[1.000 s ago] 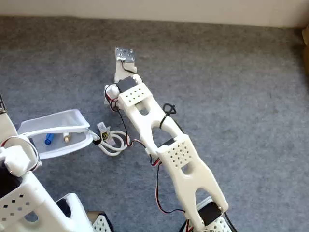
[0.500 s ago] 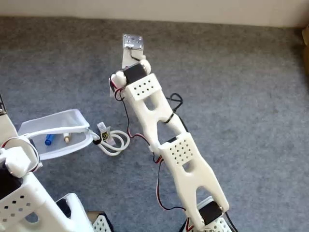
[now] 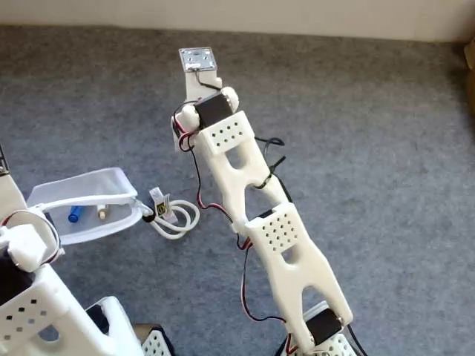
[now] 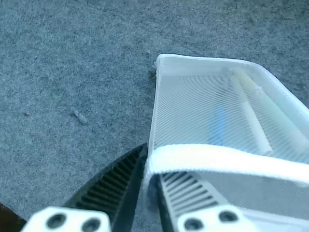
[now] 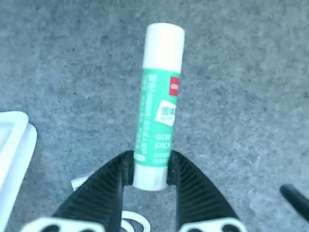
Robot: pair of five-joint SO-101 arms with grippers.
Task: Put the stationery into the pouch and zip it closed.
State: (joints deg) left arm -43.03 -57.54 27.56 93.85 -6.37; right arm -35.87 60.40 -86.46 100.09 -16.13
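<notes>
Seen from above, a translucent white mesh pouch [image 3: 85, 204] is held open on the grey felt bench [image 3: 371, 148]. In the left wrist view its rim is pinched by the left tool [image 4: 148, 166]. In the right wrist view a green-and-white glue stick [image 5: 157, 106] is gripped by the right tool [image 5: 150, 162]

a grey felt-like carpet [image 3: 371, 133] covers the surface, with a pale wall strip [image 3: 297, 15] along its far edge.

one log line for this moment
left gripper: shut on pouch rim | right gripper: shut on glue stick | pouch: open, blue item inside
</notes>
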